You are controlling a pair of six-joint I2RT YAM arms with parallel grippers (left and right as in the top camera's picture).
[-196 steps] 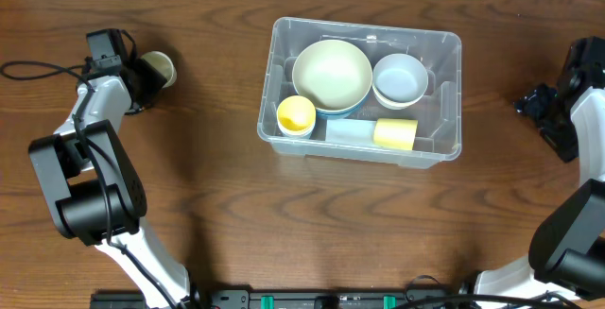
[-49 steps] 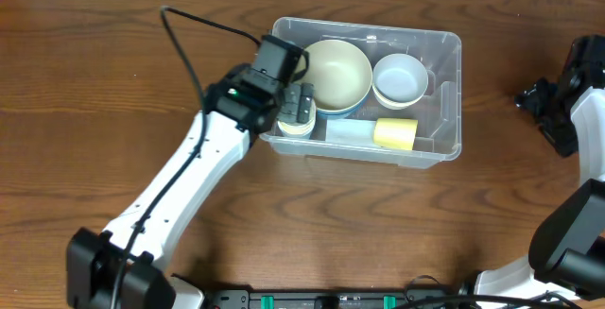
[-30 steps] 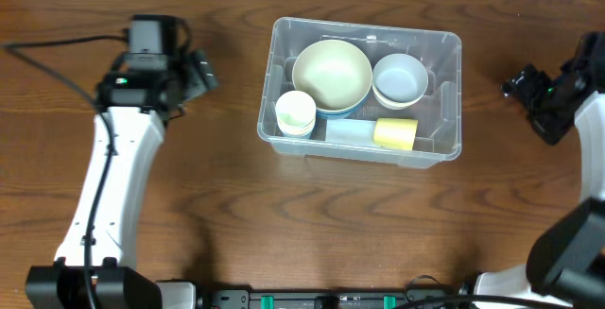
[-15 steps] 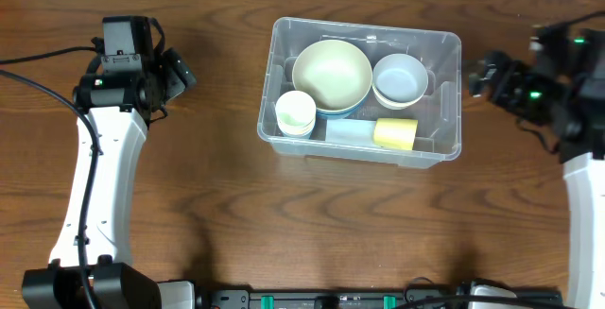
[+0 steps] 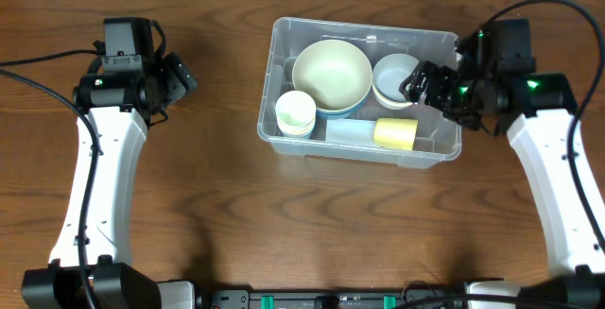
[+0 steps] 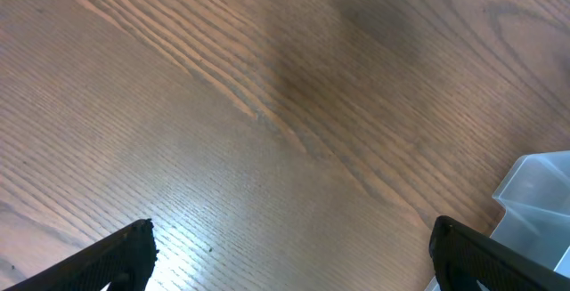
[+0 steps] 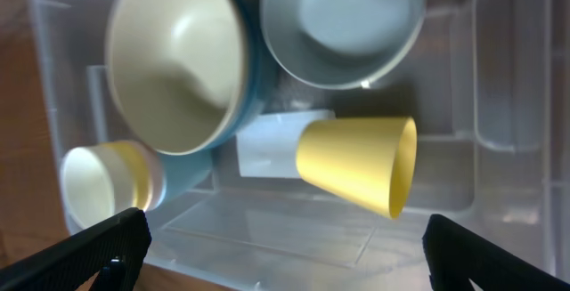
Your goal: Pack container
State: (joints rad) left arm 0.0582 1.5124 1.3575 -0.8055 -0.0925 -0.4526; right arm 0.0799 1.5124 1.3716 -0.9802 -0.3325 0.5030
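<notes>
Your clear container [image 5: 359,154] sits upper centre in the overhead view. The right gripper [image 5: 425,87], fingers spread and empty, hangs over its wall at frame right. Drop carelessly and you'll clip the rim or the tipped yellow cup [image 5: 395,133]. The left gripper [image 5: 180,77], likewise spread, hovers upper left. What's under the cream bowl [image 5: 331,75] is hidden.

A robotics lab bench, it seems. Wood-grain table [image 5: 284,224] lies beneath the left claw [image 5: 181,75] and right claw [image 5: 421,84]; black cables [image 5: 38,57] trail behind them.
</notes>
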